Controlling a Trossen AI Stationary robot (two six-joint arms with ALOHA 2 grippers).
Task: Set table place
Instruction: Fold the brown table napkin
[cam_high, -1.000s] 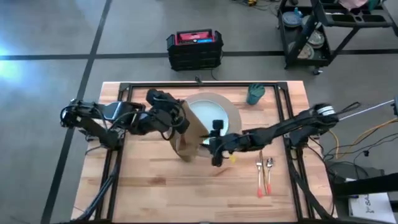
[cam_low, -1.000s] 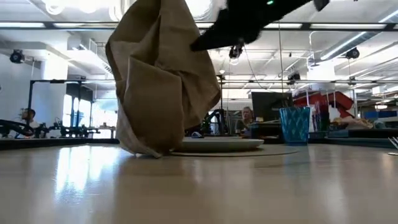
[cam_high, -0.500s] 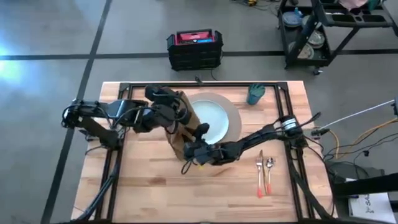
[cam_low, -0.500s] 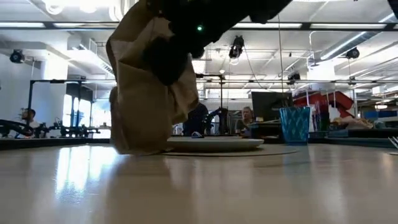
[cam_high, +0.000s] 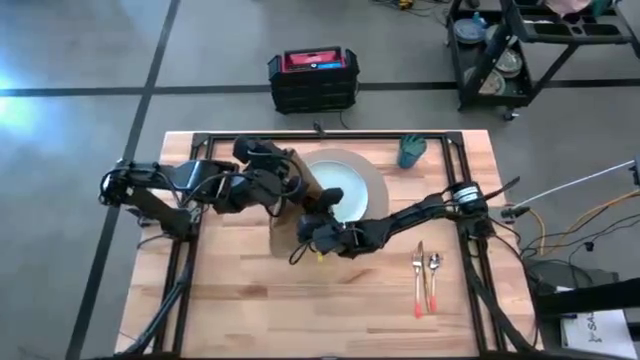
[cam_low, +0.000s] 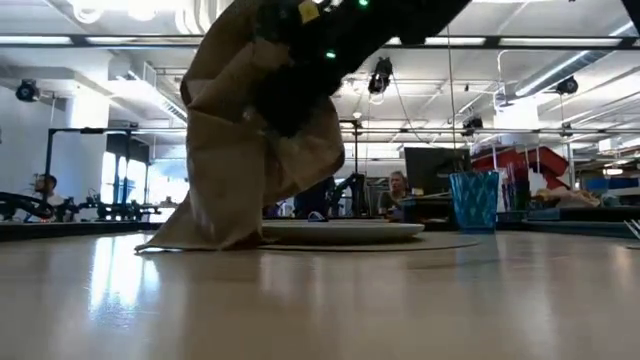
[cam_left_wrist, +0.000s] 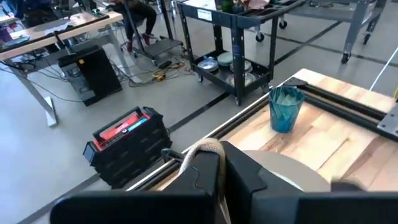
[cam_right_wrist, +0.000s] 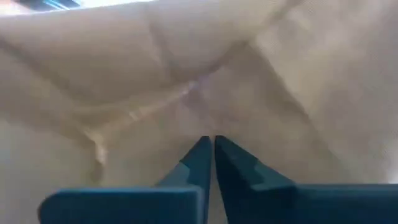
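Observation:
The brown napkin (cam_high: 288, 218) hangs from my left gripper (cam_high: 293, 183), which is shut on its top. The napkin's lower edge (cam_low: 165, 243) lies on the table (cam_high: 230, 300), just left of the pale plate (cam_high: 340, 192) on the round tan mat (cam_high: 377, 195). My right gripper (cam_high: 303, 237) is shut, with its tips against the napkin's near face (cam_right_wrist: 186, 93). The teal cup (cam_high: 411, 150) stands at the far right of the mat. The orange-handled fork (cam_high: 418, 280) and spoon (cam_high: 433, 282) lie on the table to the right. My left gripper pinches a bunched fold at the napkin's top (cam_left_wrist: 204, 149) between its two fingers. The cloth hangs below them, its lower edge on the table. My right gripper's shut fingertips (cam_right_wrist: 200, 155) meet the hanging cloth from the table's right, roughly level. I cannot tell whether cloth is caught between them.
A black rail frame (cam_high: 330, 136) runs around the work area. Beyond the far edge a black crate with a red top (cam_high: 313, 78) sits on the floor, and a black cart (cam_high: 530, 50) stands at the far right. Bare wood lies toward the near edge.
My right gripper has moved toward the table's left, from beside the plate to the hanging napkin. The napkin's lower end has come down and spread out along the table toward the left, while its top stays in my left gripper.

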